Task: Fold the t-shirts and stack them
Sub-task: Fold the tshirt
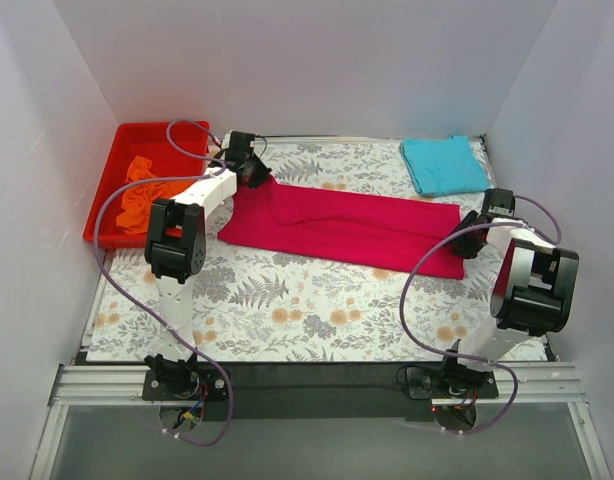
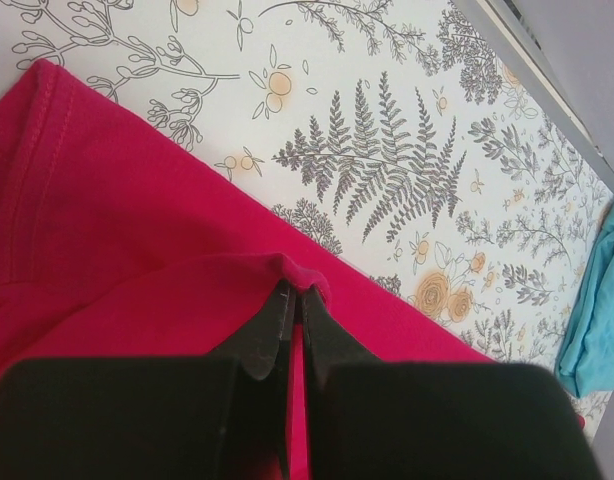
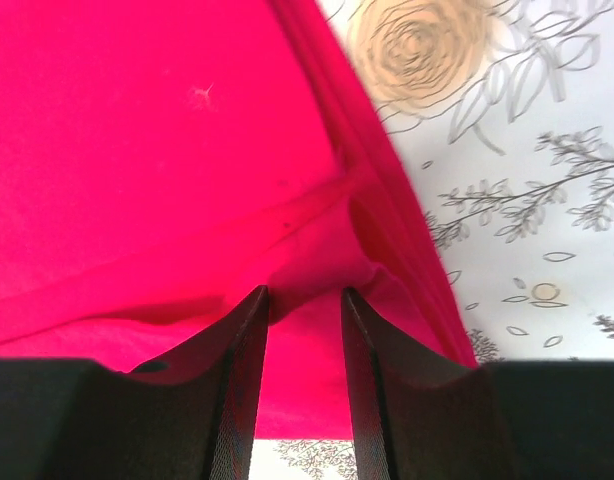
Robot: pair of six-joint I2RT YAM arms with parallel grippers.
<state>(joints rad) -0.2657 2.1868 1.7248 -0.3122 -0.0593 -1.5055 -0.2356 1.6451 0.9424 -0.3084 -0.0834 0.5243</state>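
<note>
The crimson-pink t-shirt (image 1: 347, 225) lies as a long strip across the middle of the floral table. At its far left corner my left gripper (image 1: 252, 170) is shut, and in the left wrist view a small fold of the crimson-pink shirt (image 2: 117, 230) is pinched at the left gripper's tips (image 2: 294, 290). My right gripper (image 1: 470, 237) is at the shirt's right end. Its jaws (image 3: 305, 292) stand apart, with a ridge of crimson cloth (image 3: 137, 150) bulging between the tips. The turquoise t-shirt (image 1: 444, 163) lies folded at the back right. The orange t-shirt (image 1: 142, 190) sits crumpled in the bin.
A red plastic bin (image 1: 122, 140) stands at the back left against the wall. White walls close in the table (image 1: 287, 300) on three sides. An edge of turquoise cloth (image 2: 597, 310) shows at the right of the left wrist view.
</note>
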